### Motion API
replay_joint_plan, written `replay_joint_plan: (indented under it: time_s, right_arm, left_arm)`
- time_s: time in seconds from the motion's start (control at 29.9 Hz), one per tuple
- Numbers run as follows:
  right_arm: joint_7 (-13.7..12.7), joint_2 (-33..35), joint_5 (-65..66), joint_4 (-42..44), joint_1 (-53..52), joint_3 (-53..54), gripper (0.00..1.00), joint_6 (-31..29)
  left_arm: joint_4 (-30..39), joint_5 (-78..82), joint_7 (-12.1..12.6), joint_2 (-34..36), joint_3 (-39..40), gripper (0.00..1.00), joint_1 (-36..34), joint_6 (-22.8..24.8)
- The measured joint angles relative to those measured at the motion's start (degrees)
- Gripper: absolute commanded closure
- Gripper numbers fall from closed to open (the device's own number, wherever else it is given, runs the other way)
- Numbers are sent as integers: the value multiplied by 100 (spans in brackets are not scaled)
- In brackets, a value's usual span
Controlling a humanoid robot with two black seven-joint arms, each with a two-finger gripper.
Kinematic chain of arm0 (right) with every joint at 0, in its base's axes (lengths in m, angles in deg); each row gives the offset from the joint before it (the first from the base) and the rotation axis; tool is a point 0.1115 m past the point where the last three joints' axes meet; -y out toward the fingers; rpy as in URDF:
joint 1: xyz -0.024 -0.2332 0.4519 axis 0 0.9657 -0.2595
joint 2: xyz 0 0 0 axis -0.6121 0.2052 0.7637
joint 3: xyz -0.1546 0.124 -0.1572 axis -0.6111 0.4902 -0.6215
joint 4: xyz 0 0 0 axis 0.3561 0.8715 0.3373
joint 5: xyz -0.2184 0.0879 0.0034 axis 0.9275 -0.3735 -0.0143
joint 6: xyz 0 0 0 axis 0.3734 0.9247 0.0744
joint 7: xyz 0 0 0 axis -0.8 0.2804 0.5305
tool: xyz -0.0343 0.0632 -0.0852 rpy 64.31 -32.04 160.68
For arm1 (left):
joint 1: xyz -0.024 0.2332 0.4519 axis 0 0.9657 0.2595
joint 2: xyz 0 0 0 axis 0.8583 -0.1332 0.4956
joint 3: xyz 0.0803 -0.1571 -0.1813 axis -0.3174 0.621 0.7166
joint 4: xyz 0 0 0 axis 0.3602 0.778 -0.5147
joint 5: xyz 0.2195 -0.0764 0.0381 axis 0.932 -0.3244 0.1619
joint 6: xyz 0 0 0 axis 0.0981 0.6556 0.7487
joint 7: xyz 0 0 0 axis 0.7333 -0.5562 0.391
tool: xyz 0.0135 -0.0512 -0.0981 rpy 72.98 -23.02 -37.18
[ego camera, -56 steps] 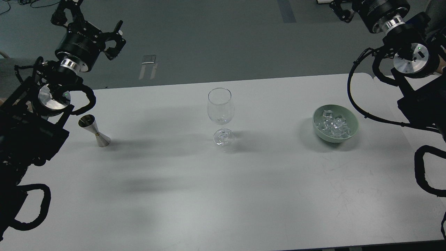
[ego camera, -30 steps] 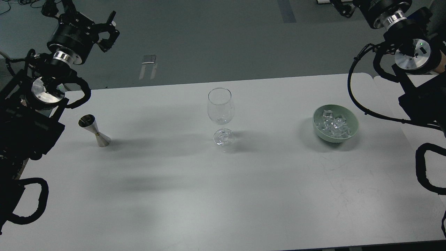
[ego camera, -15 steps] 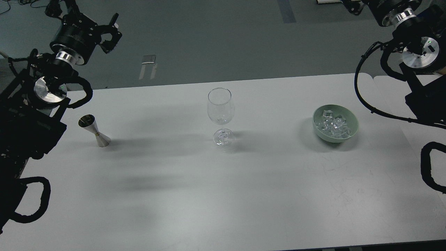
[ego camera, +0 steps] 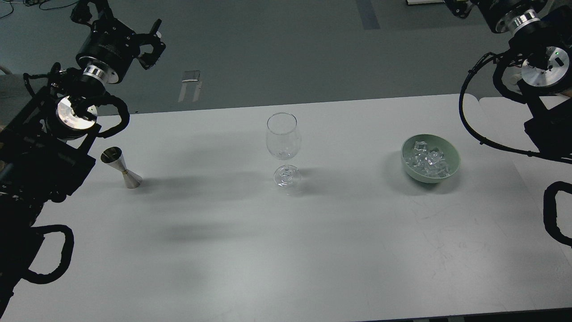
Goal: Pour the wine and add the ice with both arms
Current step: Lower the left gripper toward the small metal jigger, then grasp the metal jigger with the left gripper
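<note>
A clear stemmed wine glass (ego camera: 283,139) stands upright mid-table and looks empty. To the left stands a steel jigger (ego camera: 120,168); I cannot tell whether the wine is in its cup. The ice (ego camera: 426,160) is piled in a pale green bowl (ego camera: 430,179) on the right. My left gripper (ego camera: 153,44) hangs high beyond the table's far left edge, above and behind the jigger, open and holding nothing. My right gripper (ego camera: 456,6) is mostly cut off by the top edge, far behind the bowl, so its fingers cannot be told apart.
The white table (ego camera: 286,250) ends at a far edge just behind the glass. A second white surface (ego camera: 505,112) adjoins it at the right. Looped black cables (ego camera: 473,120) hang from the right arm near the bowl. A metal strip (ego camera: 189,84) lies on the floor.
</note>
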Motion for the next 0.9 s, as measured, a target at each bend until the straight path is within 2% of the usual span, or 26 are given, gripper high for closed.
replay_joint_plan:
  time_s: [0.27, 0.47, 0.74, 0.9]
  right_arm:
    - [18, -5, 9, 21, 18, 0, 0, 66]
    - [30, -15, 32, 21, 22, -8, 0, 71]
    - [25, 30, 9, -21, 105, -9, 0, 54]
    - [25, 84, 1, -59, 265, 0, 0, 46]
  left_arm:
    - [48, 49, 1, -59, -7, 1, -112, 18]
    - [442, 317, -34, -220, -56, 1, 29, -26]
    - [554, 327, 12, -171, 36, 1, 39, -33]
    - [1110, 214, 23, 19, 38, 1, 227, -78]
